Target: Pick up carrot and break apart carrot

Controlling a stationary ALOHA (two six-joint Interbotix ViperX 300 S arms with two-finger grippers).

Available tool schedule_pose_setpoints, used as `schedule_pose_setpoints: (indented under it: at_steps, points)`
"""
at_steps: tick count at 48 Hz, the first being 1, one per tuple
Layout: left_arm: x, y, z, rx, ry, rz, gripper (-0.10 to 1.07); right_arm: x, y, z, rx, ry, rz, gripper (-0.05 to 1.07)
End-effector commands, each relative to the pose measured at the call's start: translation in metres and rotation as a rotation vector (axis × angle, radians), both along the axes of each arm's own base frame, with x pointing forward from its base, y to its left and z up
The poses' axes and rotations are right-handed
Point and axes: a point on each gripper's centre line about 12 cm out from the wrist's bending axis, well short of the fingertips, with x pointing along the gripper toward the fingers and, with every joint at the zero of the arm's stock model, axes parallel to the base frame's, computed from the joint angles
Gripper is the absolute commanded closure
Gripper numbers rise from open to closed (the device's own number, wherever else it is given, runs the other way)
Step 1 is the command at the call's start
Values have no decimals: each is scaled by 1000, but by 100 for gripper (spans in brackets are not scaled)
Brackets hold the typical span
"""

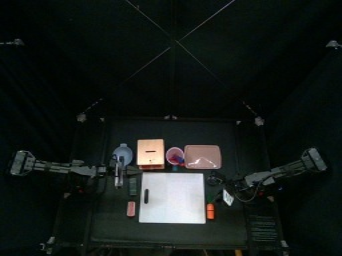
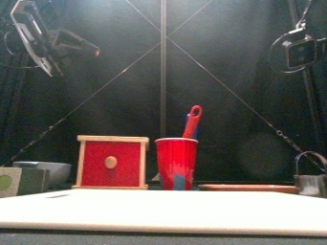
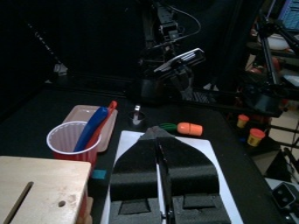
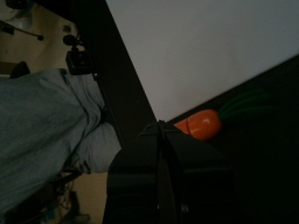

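From the top, the carrot (image 1: 211,211) lies on the bench, just beside the right edge of the white board (image 1: 174,198).

From the front, I see the red cup (image 2: 177,161) beside the wooden box (image 2: 113,163). The carrot does not show.

At my left wrist, my left end effector (image 3: 160,133) looks closed and holds nothing. The carrot lies past it, at the board's far edge.

At my right wrist, my right end effector (image 4: 160,129) looks closed and empty too. The carrot lies just beside its tip.
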Motion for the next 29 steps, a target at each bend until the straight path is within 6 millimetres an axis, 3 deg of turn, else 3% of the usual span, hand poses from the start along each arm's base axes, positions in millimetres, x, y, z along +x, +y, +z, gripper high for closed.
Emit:
schedule_pose_setpoints:
  at_steps: [1,12,29]
  points:
    - [2,0,6,0,-21,1,66,2,9,-2,36,42,-13,37]
    - [2,0,4,0,-17,3,56,10,20,-22,94,199,-127,21]
    - [-1,5,-4,1,6,24,54,45,37,-42,37,341,-239,19]
